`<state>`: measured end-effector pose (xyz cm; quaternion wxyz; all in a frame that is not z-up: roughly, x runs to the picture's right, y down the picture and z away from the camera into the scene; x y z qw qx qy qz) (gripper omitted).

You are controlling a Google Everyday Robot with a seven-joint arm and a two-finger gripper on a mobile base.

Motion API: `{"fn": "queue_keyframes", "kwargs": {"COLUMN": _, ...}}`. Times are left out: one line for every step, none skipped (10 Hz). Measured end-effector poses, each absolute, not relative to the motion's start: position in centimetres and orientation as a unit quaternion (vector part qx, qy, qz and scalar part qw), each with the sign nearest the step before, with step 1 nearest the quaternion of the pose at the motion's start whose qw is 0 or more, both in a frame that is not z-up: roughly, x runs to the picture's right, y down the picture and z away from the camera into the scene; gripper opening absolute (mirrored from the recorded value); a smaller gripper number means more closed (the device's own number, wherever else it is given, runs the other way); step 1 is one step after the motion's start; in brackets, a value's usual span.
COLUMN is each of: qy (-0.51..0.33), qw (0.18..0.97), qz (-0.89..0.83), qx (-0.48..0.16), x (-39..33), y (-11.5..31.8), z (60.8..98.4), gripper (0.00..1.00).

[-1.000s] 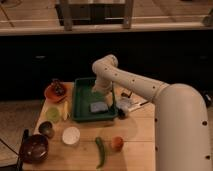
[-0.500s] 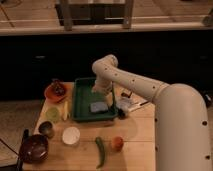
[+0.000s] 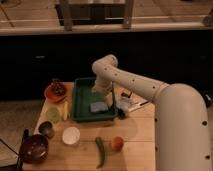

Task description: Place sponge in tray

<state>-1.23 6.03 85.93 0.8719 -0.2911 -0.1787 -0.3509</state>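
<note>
Lying flat inside the tray (image 3: pixel 80 100), toward its 4 o'clock corner, is the sponge (image 3: pixel 98 107): a small blue-grey pad, soft-looking, resting on the tray floor. Tray is dark green, rectangular, raised rim all round, set at the back edge of the wooden table (image 3: pixel 135 135).

Gripper (image 3: pixel 111 101) hangs over the tray's 3 o'clock rim, just beside the sponge; cannot tell how its claw stands.

Orange plate (image 3: pixel 48 94) at the tray's 9 o'clock holds a dark lumpy item, unclear what. Dark red bowl (image 3: pixel 34 148) sits at the table's 7 o'clock corner; small dark cup (image 3: pixel 46 129) just above it; white round bowl (image 3: pixel 71 135) at the tray's 6 o'clock. Contents of these not readable.

Yellow-green pieces (image 3: pixel 56 114) crowd the tray's 8 o'clock side. Green chilli (image 3: pixel 100 151) and an orange round fruit (image 3: pixel 117 143) lie near the front edge. Open wood shows between the tray's front rim and those two.
</note>
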Motion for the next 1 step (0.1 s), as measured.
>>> {"fn": "queue_keyframes", "kwargs": {"qy": -0.179, "qw": 0.872, "qz": -0.351, "qx": -0.291, "x": -1.24, "y": 6.03, "z": 85.93, "gripper": 0.8}}
